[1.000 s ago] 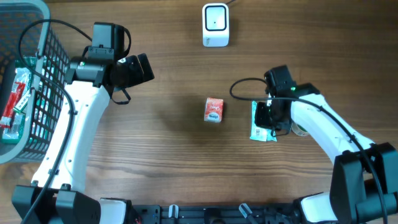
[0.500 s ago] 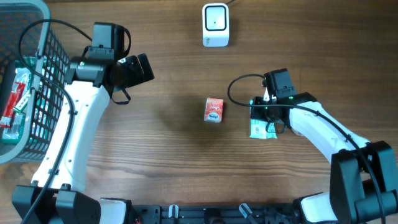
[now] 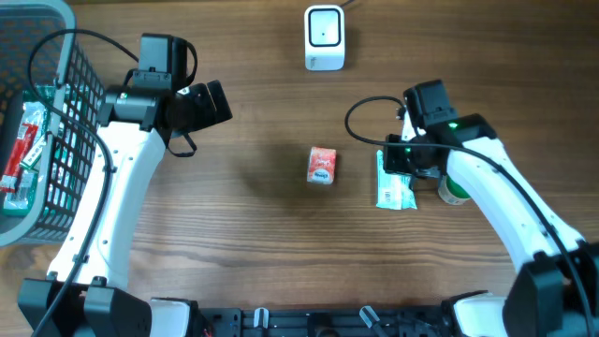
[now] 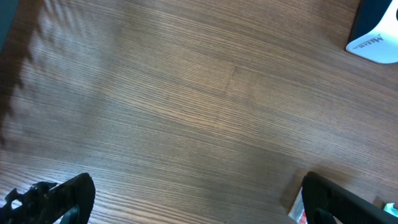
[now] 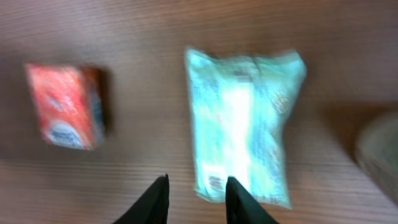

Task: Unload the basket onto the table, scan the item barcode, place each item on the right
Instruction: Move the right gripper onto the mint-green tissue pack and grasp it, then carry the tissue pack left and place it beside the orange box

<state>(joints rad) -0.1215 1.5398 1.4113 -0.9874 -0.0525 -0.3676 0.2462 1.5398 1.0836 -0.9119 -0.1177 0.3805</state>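
A pale green packet lies flat on the wooden table, and a small red box stands to its left. The white barcode scanner sits at the far middle edge. My right gripper hovers over the packet's far end. In the blurred right wrist view the packet and the red box lie below my right gripper, whose jaws stand a little apart with nothing between them. My left gripper hangs wide open over bare wood, far left of the items; its fingers hold nothing.
A grey wire basket with several packaged items fills the left edge. A green can stands just right of the packet, beside my right arm. The scanner's corner shows at the left wrist view's top right.
My right gripper, which was down and shut at the green packet, has lifted off and opened; the packet stays flat on the table. The can now shows. The left arm is still.
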